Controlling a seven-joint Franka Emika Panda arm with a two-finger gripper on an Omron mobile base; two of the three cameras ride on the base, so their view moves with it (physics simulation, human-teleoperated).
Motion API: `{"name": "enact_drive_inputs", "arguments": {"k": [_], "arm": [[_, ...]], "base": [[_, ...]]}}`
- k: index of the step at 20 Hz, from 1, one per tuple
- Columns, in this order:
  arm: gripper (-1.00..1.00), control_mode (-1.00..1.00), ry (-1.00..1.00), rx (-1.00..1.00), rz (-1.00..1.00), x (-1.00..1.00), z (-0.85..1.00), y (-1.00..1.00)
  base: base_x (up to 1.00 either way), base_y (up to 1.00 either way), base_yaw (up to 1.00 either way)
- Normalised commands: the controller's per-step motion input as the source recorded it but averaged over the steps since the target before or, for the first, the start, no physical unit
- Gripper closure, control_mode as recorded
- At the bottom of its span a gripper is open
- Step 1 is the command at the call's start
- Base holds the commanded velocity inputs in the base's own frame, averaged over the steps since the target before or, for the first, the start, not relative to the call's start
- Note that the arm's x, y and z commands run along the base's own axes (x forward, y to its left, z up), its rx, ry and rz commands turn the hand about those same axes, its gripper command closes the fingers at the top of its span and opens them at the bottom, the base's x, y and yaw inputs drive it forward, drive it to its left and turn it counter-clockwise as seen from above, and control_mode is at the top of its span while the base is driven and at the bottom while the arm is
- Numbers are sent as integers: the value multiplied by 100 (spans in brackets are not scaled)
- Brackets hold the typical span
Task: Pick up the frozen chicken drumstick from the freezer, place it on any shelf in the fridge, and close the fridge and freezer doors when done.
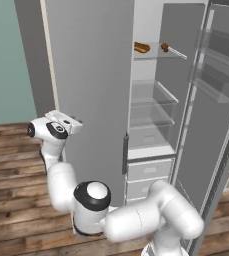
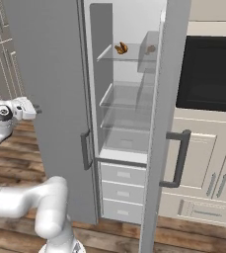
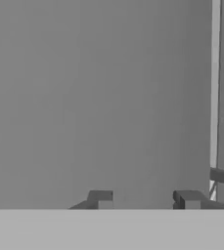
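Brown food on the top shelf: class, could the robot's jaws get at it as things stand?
Probably not directly. The gripper faces the outside of the grey door, which stands between it and the brown food; the arm must come round the door's edge.

The plain door (image 1: 88,90) runs off the top of both base views, and it covers much of the compartment behind it; the two brown items on the top shelf (image 1: 156,56) are too small to tell apart; the fingers (image 3: 189,199) are cut off by the grey band, only their tips showing.
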Motion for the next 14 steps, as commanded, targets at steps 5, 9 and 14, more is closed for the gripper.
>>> {"name": "enact_drive_inputs", "arguments": {"k": [5, 9, 14], "arm": [[-100, -100, 6, 0, 0, -12, 0, -14], [-100, -100, 7, 0, 0, -99, 27, -61], [-100, -100, 9, 4, 5, -100, 57, -96]], "base": [[0, 0, 0], [0, 0, 0], [0, 0, 0]]}}
